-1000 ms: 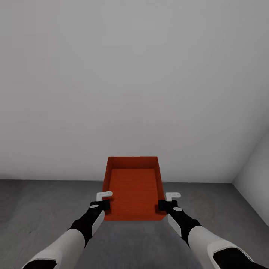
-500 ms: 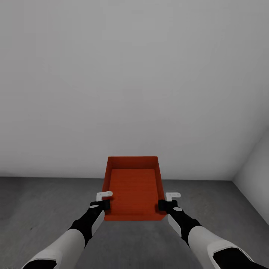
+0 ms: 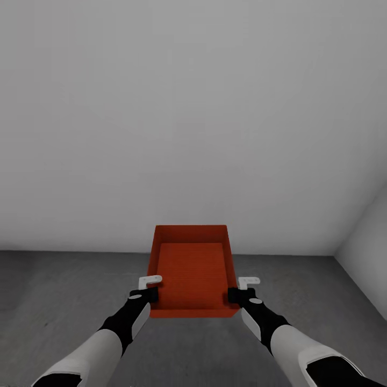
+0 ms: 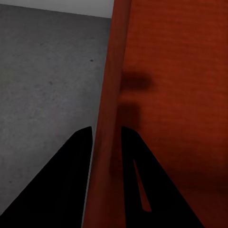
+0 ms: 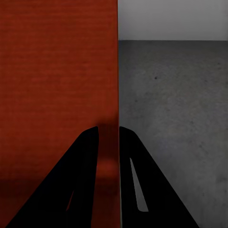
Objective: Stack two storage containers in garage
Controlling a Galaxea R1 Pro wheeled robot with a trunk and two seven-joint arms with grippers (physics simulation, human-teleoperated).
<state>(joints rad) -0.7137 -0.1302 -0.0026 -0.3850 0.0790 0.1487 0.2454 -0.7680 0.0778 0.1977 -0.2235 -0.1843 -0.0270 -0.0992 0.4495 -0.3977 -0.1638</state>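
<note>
I carry one orange-red storage container [image 3: 192, 271] in front of me, held level above the dark grey concrete floor [image 3: 64, 301] of the garage. My left gripper [image 3: 149, 294] is shut on its left wall near the front corner, and the left wrist view has that wall [image 4: 111, 104] pinched between the black fingers [image 4: 76, 161]. On the opposite side, my right gripper [image 3: 235, 294] is shut on the right wall [image 5: 110, 95], which runs between its black fingers [image 5: 88, 156]. The bin is empty inside.
A plain white-grey wall [image 3: 188, 118] stands straight ahead, meeting the floor just beyond the bin. A second wall [image 3: 371, 258] forms a corner at the right. Open concrete lies to the left and below the bin.
The floor line has crept slightly higher in the picture. Both grips on the bin are unchanged.
</note>
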